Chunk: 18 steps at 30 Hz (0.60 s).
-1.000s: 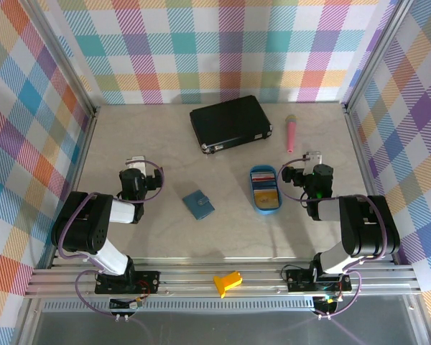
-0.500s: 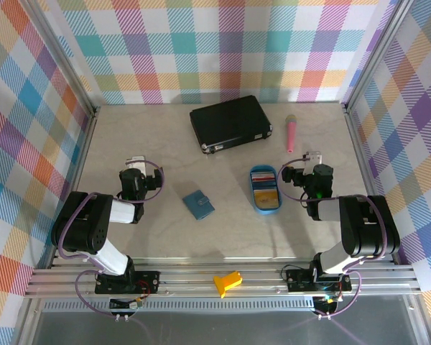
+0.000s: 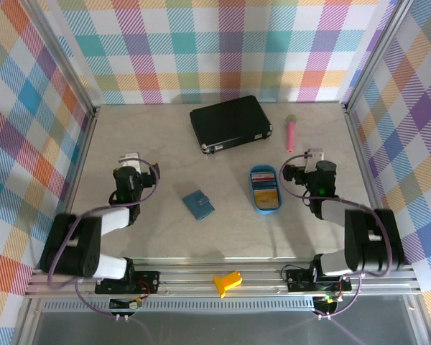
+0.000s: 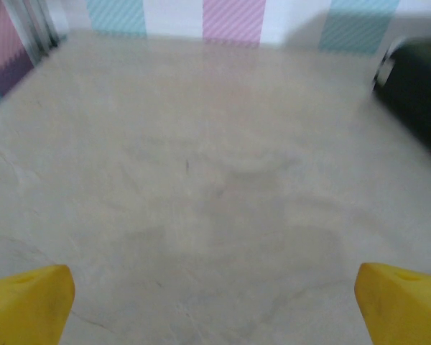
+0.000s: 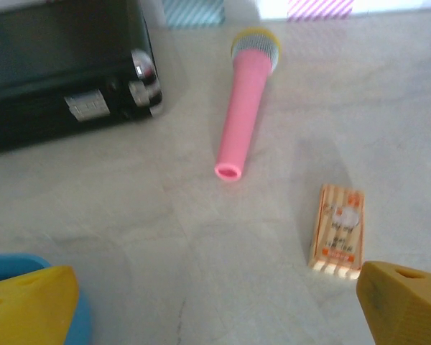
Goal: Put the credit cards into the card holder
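Teal-blue card holder (image 3: 199, 204) lies mid-table, seemingly folded shut. Credit cards (image 3: 264, 187) sit in the blue oval tray (image 3: 266, 211) near its right. Left gripper (image 3: 131, 161) and right gripper (image 3: 313, 156) hover, jaws wide apart, empty. The whole job looks undone.

Both arms sit folded low, the left gripper (image 3: 131, 158) and the right gripper (image 3: 314, 154) each spread wide and empty.

Case (image 3: 230, 123) at back, microphone (image 3: 291, 134) right of it, credit cards (image 3: 264, 185) in tray (image 3: 266, 210), card holder (image 3: 198, 204) left of tray
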Tool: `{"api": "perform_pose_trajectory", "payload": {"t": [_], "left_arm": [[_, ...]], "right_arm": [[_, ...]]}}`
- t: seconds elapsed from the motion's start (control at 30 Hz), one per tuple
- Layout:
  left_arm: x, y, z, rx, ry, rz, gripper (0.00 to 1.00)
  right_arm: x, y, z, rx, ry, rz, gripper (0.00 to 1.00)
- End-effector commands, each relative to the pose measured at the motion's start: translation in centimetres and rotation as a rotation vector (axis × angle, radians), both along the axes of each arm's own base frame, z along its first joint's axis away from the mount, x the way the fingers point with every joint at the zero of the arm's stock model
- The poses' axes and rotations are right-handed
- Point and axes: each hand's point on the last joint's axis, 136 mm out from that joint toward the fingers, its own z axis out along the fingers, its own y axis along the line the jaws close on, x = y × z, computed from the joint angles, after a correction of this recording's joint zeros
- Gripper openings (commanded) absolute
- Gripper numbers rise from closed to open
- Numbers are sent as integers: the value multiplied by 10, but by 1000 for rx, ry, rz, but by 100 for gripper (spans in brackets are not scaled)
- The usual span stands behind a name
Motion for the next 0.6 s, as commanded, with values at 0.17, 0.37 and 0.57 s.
{"api": "perform_pose_trajectory", "payload": {"t": [0.17,0.37,0.57], "left_arm": [[-34,-40,91,-408,102,-114,98],[-85,-87,66,-755,399,-204,86],[-130,-112,36,-1023,492,-230,84]], "right_arm": [[-36,56,105,160,89,198,91],[-94,158,108,257,326,558,82],[-140,222,70,378,595,728,76]]}}
